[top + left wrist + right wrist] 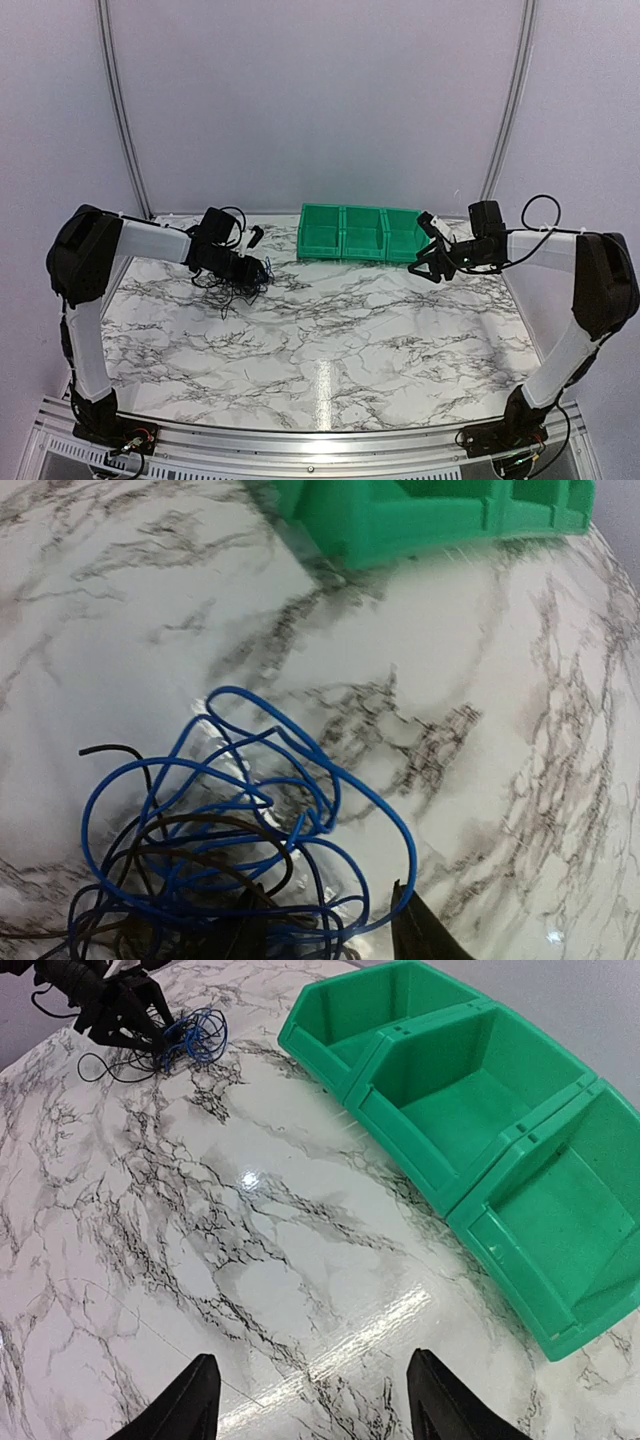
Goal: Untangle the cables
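Left tool [256,268] is down at the cables [235,830], tip right in the tangle. On the left wrist cam only one dark finger [420,932] shows clearly, at the bottom edge w/ blue loops right beside it. So tbh can't tell if it's pinching a strand or just sitting part spread.

Cables = thin blue + black wires bunched in one knot. They're lying on the marble counter [320,350] near its far-left corner, w/ a few black loops straggling out toward the near side.

Right tool [320,1410] is spread wide, just marble showing btwn the fingers. It's hovering over the far-right part of the counter, near the right end of the green bins [480,1120]. Bins are 3 in a row along the far edge, apart from the tangle.
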Robot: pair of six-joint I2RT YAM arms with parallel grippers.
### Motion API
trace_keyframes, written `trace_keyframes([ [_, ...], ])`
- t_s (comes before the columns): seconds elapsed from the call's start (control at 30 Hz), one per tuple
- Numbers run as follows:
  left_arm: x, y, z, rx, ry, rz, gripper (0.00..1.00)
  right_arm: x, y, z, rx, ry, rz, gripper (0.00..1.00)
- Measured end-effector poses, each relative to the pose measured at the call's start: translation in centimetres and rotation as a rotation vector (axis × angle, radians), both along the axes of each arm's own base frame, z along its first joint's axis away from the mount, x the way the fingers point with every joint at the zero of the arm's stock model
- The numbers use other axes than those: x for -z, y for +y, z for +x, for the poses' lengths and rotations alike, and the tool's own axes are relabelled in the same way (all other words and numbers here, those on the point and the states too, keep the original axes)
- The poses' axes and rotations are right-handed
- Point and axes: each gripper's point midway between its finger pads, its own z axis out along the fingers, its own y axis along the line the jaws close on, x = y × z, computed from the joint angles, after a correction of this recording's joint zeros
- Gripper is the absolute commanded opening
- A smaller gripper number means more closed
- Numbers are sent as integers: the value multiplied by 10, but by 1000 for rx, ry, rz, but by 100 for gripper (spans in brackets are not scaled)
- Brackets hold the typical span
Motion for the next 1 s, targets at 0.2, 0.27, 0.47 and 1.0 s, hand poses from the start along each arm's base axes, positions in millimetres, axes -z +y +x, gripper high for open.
trace_keyframes([
  [0.2, -2, -42, -82, 149, 44, -11, 47, 9, 8, -5, -29, 45, 11, 57],
  [0.27, -13, -53, -101, 192, 31, -23, 55, 11, 12, -7, -39, 55, 7, 56],
  [0.47, -90, -44, -102, 183, -119, -49, 76, 8, 57, -23, -147, 23, -42, 51],
  [1.0, -103, 26, -45, -170, -159, 59, 67, 1, 212, -31, -408, -156, -190, 41],
])
